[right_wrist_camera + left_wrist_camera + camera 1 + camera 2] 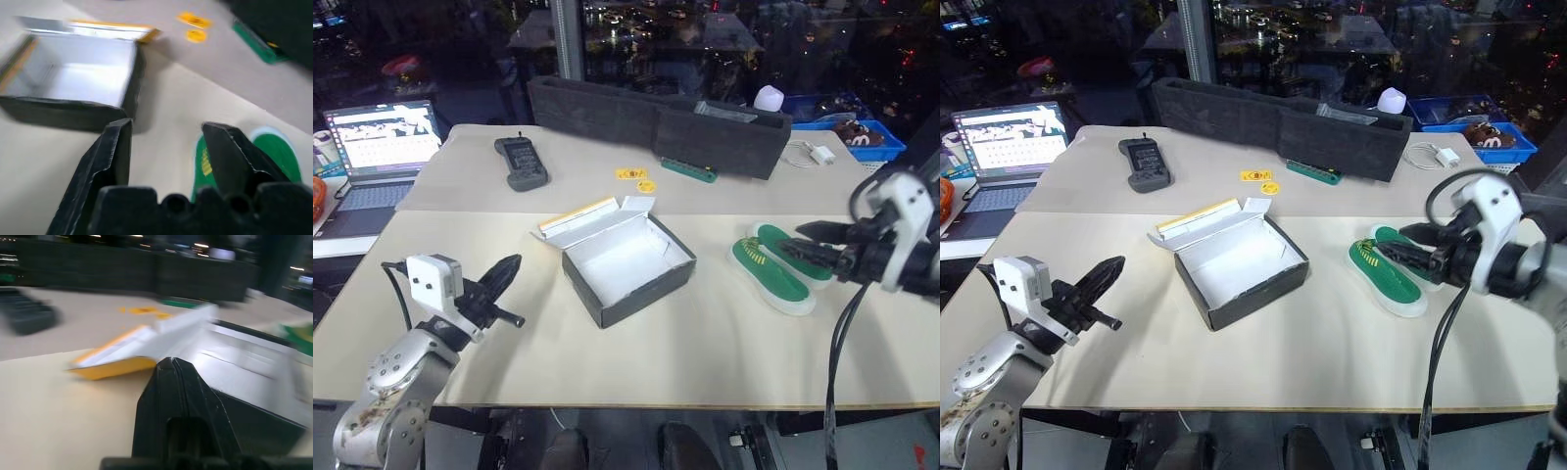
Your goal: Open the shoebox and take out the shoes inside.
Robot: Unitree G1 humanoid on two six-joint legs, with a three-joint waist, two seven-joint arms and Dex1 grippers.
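Nearest to me is my left gripper, its two black fingers pressed together with nothing between them, hanging above the near left part of the pale table and pointing toward the shoebox. That box sits open in the middle of the table, dark grey walls around a bare white inside, its lid folded back on the far side with a yellow edge showing. Nothing lies in it.

Over on my right, the shoes lie flat on the table side by side, green tops with yellow markings and white soles, well apart from the box. My right gripper hovers just above them, fingers spread with a clear gap and holding nothing; in the right wrist view both green shoes show, on either side of one finger.

Farther back, two small yellow tags and a green strip lie near a long dark grey foam tray. A black handset rests to the left, and a laptop stands open at the far left edge.
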